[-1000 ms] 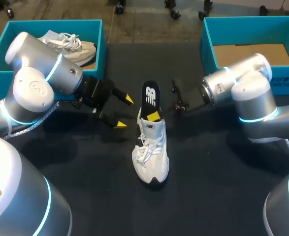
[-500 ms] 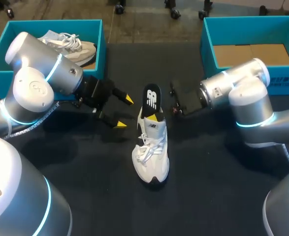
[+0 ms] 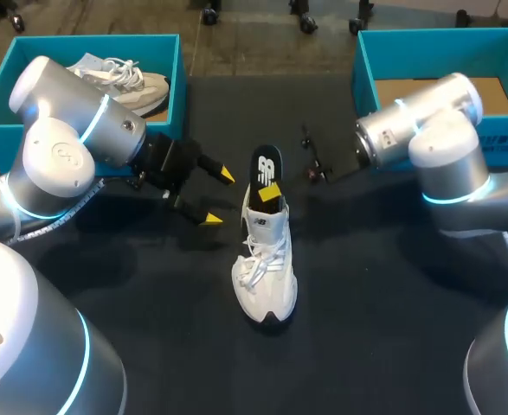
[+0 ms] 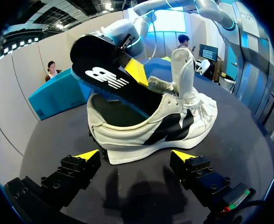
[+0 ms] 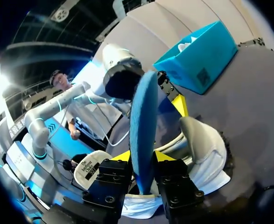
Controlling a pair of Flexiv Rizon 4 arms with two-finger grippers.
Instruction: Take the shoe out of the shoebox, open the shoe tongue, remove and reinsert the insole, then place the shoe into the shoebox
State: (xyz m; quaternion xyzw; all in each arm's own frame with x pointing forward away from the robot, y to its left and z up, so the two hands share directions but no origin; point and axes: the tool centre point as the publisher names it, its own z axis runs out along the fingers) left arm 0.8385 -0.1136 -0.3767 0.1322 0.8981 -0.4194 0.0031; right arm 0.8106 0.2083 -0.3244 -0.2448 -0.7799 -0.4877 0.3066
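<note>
Sitting well to the left of the shoe (image 3: 266,277) and behind it, the left box (image 3: 89,39) holds a second shoe (image 3: 119,76), white like the first. Closer in, the left end effector (image 3: 218,198) hangs just beside the shoe's left flank at heel height. Its fingers are spread wide and released, touching nothing. From the left wrist view the shoe lies side-on ahead of those parted fingers, with a gap of dark desk (image 3: 366,285) between them.

The shoe itself stands upright on its sole near the middle of the desk, toe toward the robot, laces loose, and its tongue (image 4: 182,65) is pulled up straight. The insole (image 3: 266,173) sticks up out of the heel opening at a tilt, black face up and blue face under, with its front end down inside the shoe.

The right end effector (image 5: 143,157) reaches in from the right of the shoe and is clenched on the insole, one yellow-tipped finger against each face, just above the collar.

Well to the right of the shoe and behind it stands the right box (image 3: 363,78), with bare cardboard (image 3: 440,95) as its floor.
</note>
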